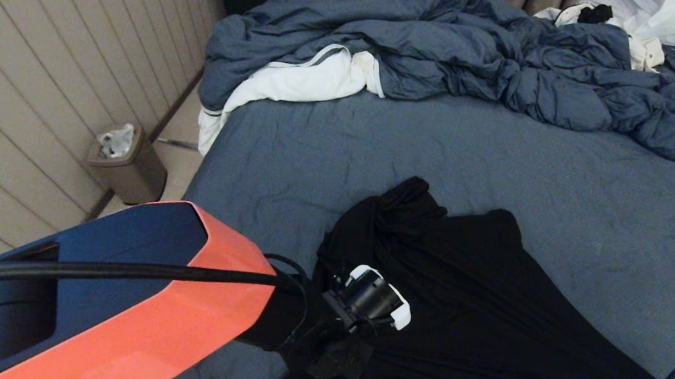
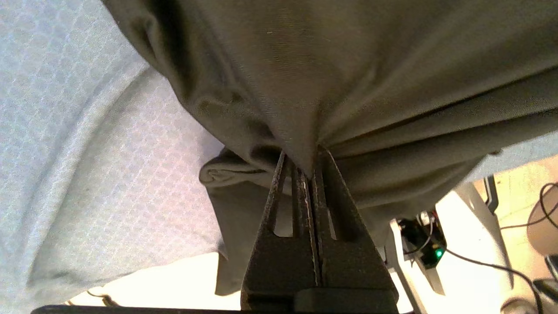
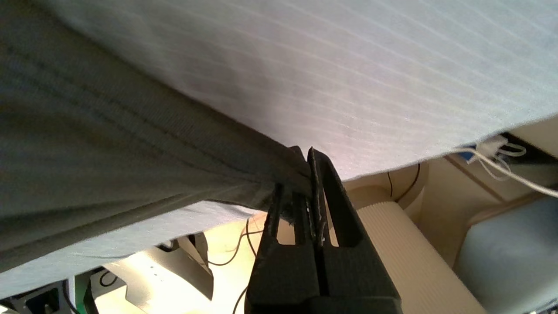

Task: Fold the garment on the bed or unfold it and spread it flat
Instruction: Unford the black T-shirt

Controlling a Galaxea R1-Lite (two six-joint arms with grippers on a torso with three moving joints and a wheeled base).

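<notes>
Left arm (image 1: 117, 292): closest to the head camera, orange and dark blue shell filling the lower left, black cable running along it toward the wrist.
Left gripper (image 2: 313, 170): fingers pressed together, pinching a gathered bunch of the garment at the near edge of the bed; fabric fans out in folds from the fingertips.
Bin (image 1: 127, 163): brown, on the floor beside the bed's left side, crumpled white liner inside.
White cloth (image 1: 298, 83): far left part of the bed, partly tucked under the duvet, hanging a little over the edge.
Garment (image 1: 462, 313): black, on the near middle of the bed, pulled taut along its near edge between both grippers, bunched to a peak at its far end.
Bed (image 1: 501, 162): slate-blue sheet, lightly creased, bare between garment and duvet.
Duvet (image 1: 480, 55): blue-grey, heaped across the far side.
Right gripper (image 3: 310, 174): at the bed's near right edge, fingers clamped tight on a stretched corner of the garment.
</notes>
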